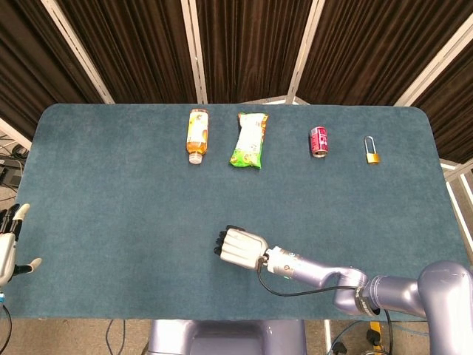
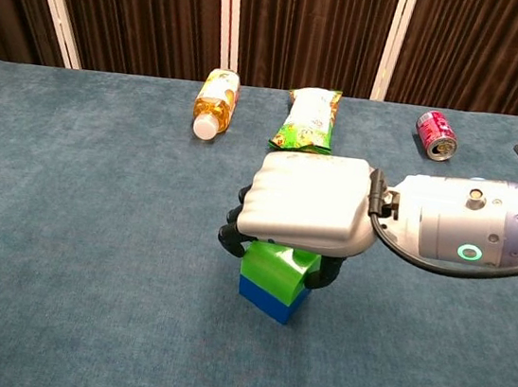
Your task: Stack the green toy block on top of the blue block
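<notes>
In the chest view the green block (image 2: pixel 275 264) sits squarely on the blue block (image 2: pixel 269 298) on the teal table, near the front centre. My right hand (image 2: pixel 306 209) covers it from above, with fingers curled down on the left side and the thumb on the right side, gripping the green block. From the head view my right hand (image 1: pixel 238 247) hides both blocks. My left hand (image 1: pixel 9 248) hangs off the table's left edge, fingers apart and holding nothing.
Along the far side lie a drink bottle (image 1: pixel 196 135), a green snack bag (image 1: pixel 249 140), a red can (image 1: pixel 318 141) and a brass padlock (image 1: pixel 372 151). The table's front edge (image 1: pixel 222 314) runs close behind my right forearm.
</notes>
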{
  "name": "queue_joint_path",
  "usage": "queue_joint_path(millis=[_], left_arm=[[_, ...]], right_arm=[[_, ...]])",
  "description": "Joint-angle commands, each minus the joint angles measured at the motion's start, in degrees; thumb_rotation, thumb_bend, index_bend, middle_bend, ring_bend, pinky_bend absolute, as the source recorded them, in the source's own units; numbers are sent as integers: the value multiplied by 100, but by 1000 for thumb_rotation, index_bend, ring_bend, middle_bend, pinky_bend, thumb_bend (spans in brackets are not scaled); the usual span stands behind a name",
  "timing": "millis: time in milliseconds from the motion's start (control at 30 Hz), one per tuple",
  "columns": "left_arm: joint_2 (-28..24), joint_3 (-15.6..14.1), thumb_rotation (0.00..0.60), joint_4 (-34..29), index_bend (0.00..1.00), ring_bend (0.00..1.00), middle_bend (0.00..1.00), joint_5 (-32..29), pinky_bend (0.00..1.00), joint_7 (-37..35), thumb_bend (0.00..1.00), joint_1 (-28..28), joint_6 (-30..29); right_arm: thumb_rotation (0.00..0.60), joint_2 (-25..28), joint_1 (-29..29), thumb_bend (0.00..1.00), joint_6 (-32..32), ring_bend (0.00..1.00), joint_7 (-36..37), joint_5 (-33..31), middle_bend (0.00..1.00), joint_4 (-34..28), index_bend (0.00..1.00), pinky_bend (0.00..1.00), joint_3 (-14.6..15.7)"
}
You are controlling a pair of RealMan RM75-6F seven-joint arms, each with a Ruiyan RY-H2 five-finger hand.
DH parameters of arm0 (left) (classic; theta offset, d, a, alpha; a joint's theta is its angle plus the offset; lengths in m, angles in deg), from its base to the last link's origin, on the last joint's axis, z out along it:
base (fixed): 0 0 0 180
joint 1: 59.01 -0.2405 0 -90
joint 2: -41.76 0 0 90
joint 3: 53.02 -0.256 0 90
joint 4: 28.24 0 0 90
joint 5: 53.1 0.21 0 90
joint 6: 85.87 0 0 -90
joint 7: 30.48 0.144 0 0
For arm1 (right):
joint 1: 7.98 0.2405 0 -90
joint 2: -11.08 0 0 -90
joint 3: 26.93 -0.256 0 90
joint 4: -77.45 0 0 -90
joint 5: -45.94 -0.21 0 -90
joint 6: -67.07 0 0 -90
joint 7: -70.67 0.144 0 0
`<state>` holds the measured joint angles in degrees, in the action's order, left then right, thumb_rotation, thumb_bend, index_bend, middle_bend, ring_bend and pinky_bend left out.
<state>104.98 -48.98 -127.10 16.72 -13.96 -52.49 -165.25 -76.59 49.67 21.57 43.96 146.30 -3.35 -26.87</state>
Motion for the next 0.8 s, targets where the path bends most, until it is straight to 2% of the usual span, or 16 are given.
queue_joint_path(millis=[33,133,400,633,800], left_arm=[[-7,-1,600,-5,0,0,0,8,0,-13,0,-2,-4],[-22,-7,600,-21,0,0,0,21,0,-33,0,-6,-7],[-97,-64,600,-111,0,0,0,193,0,-141,0,-50,-74],[-237,-166,600,-231,0,0,0,536,0,-385,0,-169,-269],[-365,-276,600,-301,0,0,0,915,0,-629,0,-295,-492]], right_arm=[[600,-3,-21,225,-30,393,6,-18,337,11,319,558,6],[600,47,-71,163,-81,386,17,-73,295,-98,234,521,3],[600,471,-220,131,-322,373,-438,-122,276,-774,213,477,-101],[600,1359,-582,133,-787,372,-993,-168,275,-1791,213,476,-163],[600,2203,-1110,131,-1495,371,-1219,-43,275,-2399,212,466,-65]])
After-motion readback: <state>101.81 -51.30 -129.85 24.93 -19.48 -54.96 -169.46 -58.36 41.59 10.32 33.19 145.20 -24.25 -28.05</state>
